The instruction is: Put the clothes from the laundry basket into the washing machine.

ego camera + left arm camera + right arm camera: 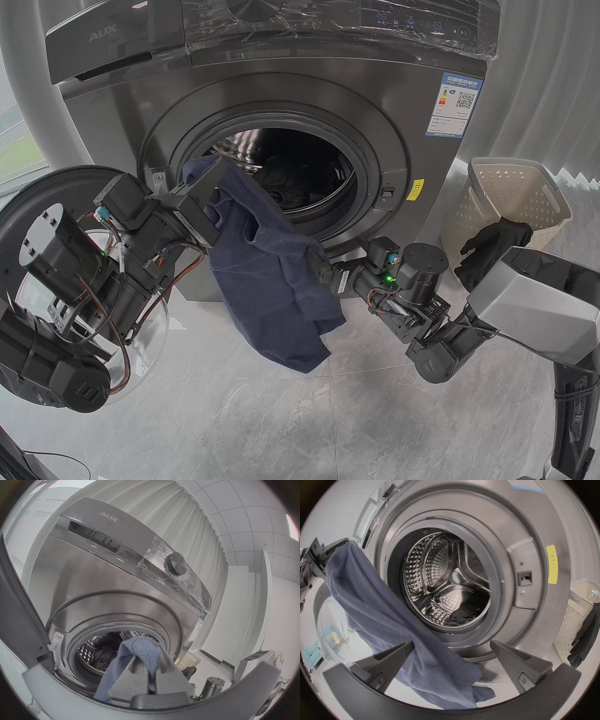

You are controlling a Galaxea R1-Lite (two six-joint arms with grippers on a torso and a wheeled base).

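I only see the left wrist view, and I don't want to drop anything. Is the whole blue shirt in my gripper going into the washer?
Observer: No. Most of the shirt hangs down outside, in front of the washer, below the door opening.
Operator: Can my other arm help?
Observer: The right gripper is open, low down, next to the hanging part of the shirt.
Operator: Are there more clothes to get?
Observer: Yes. A black garment hangs over the rim of the basket.
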